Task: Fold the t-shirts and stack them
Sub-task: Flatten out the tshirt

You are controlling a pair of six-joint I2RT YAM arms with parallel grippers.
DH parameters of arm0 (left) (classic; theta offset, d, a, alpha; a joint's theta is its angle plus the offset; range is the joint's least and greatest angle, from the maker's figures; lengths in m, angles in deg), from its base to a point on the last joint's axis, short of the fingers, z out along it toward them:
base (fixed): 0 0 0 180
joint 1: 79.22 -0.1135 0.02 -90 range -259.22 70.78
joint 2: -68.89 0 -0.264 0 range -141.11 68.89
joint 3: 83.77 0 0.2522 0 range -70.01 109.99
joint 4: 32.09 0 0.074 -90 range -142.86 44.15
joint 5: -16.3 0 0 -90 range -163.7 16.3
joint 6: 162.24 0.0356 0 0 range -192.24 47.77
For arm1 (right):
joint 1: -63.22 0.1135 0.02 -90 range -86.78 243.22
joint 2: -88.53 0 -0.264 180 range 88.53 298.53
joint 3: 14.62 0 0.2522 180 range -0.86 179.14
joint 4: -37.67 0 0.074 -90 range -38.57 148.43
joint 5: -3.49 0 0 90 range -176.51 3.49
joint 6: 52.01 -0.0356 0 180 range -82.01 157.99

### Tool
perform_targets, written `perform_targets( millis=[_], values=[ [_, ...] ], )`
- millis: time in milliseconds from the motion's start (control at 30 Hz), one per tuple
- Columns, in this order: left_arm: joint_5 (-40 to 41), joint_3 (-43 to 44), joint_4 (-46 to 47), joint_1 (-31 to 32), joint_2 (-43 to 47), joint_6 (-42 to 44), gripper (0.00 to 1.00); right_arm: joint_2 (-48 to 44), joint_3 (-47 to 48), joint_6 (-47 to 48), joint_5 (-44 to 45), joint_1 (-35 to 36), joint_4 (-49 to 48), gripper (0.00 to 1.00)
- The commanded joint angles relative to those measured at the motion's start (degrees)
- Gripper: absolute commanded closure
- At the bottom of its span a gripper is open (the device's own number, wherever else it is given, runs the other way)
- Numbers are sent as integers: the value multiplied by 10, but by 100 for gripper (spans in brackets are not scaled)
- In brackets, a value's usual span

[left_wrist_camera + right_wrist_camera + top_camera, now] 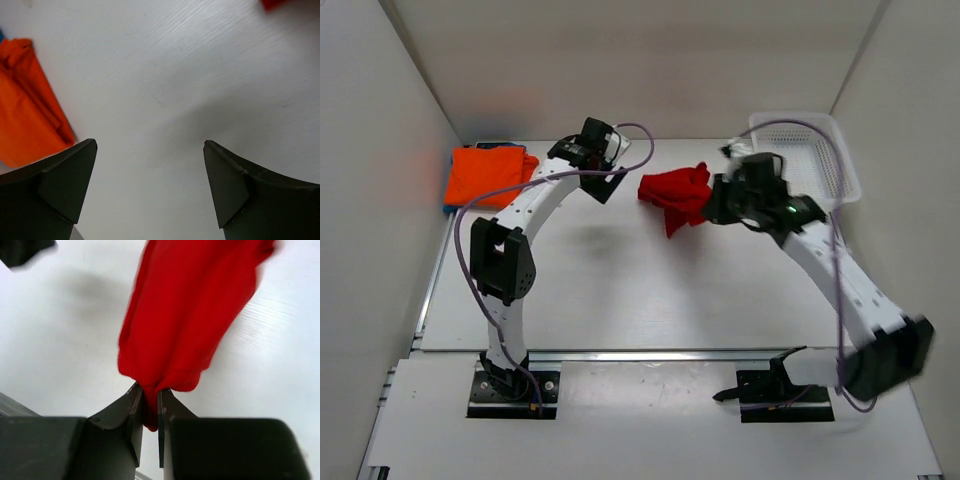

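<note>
Red cloth is pinched between the narrow jaws of the right gripper [149,390], whose two fingers close on a bunched fold of the red shirt [190,315]. From the overhead view this shirt is a crumpled heap at the far middle of the table [620,290], just left of the right gripper; whether any of it rests on the table cannot be told. The orange shirt [485,172] lies folded flat in the far left corner, well apart from the red one. It sits on top of the blue shirt [501,147], of which only a thin edge shows along its far and left sides. The left gripper [149,145] hangs over bare table between the orange and red shirts, its jaws spread wide and holding nothing; in its wrist view the orange shirt lies off to the left. A white lattice basket [820,150] stands in the far right corner, beyond the right arm.
</note>
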Motion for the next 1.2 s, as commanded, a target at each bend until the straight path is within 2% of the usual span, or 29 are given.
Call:
perform_targets(
  millis=[0, 100, 200, 233, 400, 500, 567, 600, 667, 800, 933, 1100, 1167],
  values=[
    [-45, 35, -14, 45, -3, 9, 1, -92, -100, -67, -43, -60, 80, 100],
    [-79, 50, -14, 82, -28, 15, 1, -171, -174, -109, -1, -45, 78, 100],
    [-129, 50, -20, 116, -47, 20, 1, -223, -238, -167, -50, -92, 73, 100],
    [-135, 45, -23, 120, -53, 20, 2, -243, -252, -173, -52, -109, 69, 100],
    [-274, -8, -41, 118, -60, -15, 2, -297, -277, -205, -58, -139, 65, 100],
    [-264, -75, 0, 126, -58, -44, 1, -286, -275, -209, -68, -146, 67, 100],
    [-214, -93, 31, 126, -68, -93, 1, -277, -270, -204, -68, -136, 73, 100],
    [-191, -83, 47, 123, -77, -140, 1, -276, -265, -202, -64, -131, 75, 100],
    [-155, -64, 62, 110, -96, -182, 2, -265, -251, -202, -59, -124, 87, 100],
    [-205, -30, 71, 114, -116, -182, 12, -268, -257, -217, -59, -111, 97, 100],
    [-216, 9, 71, 109, -144, -193, 18, -281, -271, -243, -61, -112, 88, 99],
    [-307, 25, 71, 104, -170, -180, 23, -287, -279, -257, -72, -130, 90, 100],
    [-320, 20, 68, 101, -189, -186, 24, -283, -272, -254, -72, -134, 99, 100]
  ],
)
